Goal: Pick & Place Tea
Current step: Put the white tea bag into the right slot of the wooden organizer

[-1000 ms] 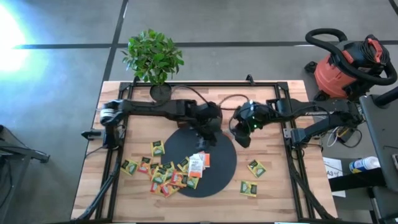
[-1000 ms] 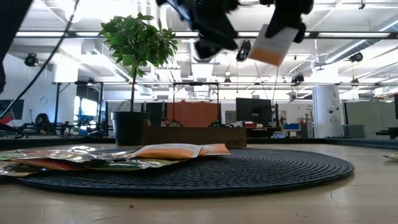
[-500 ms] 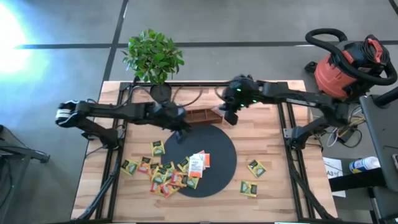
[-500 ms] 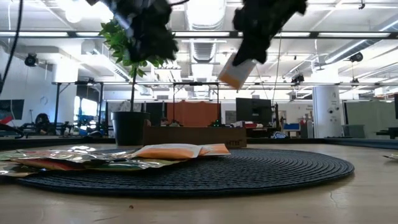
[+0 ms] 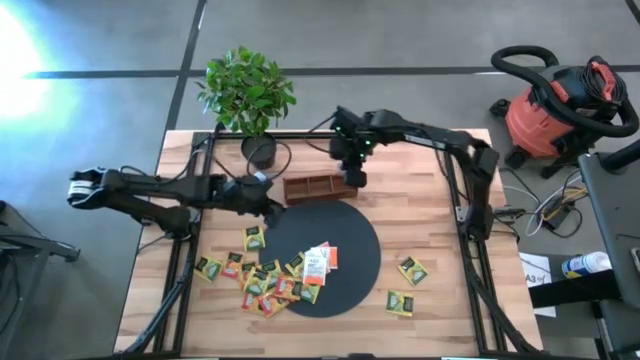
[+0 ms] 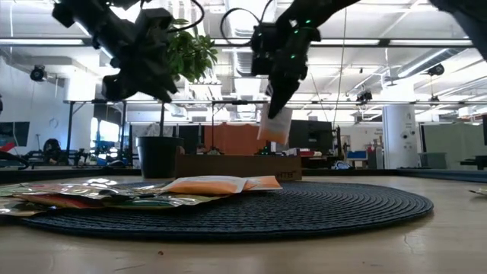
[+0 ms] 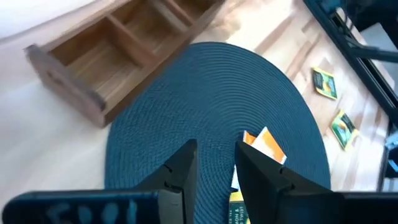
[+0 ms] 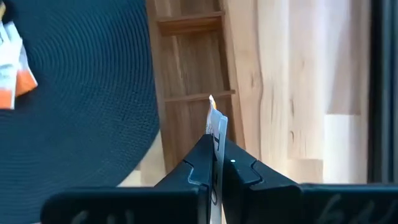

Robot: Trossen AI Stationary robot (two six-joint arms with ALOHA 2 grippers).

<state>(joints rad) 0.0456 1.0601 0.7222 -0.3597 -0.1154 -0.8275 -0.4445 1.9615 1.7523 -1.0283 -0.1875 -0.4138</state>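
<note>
The right pincer (image 5: 349, 176) is clamped on one tea bag (image 8: 216, 124), high over the tray (image 5: 320, 187). The left pincer (image 7: 214, 165) waits apart, empty. The tray looks empty, so most tea (image 5: 262, 280) is still on the bench (image 5: 430, 230).

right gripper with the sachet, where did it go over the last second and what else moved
The right gripper, shut on a white-and-orange sachet, carried it from beside the black mat to above the wooden tray and lowered it. The left gripper, empty, drew back from the mat's middle to its edge near the tray's left end. The sachet pile, the two green sachets and the plant stayed put.
</note>
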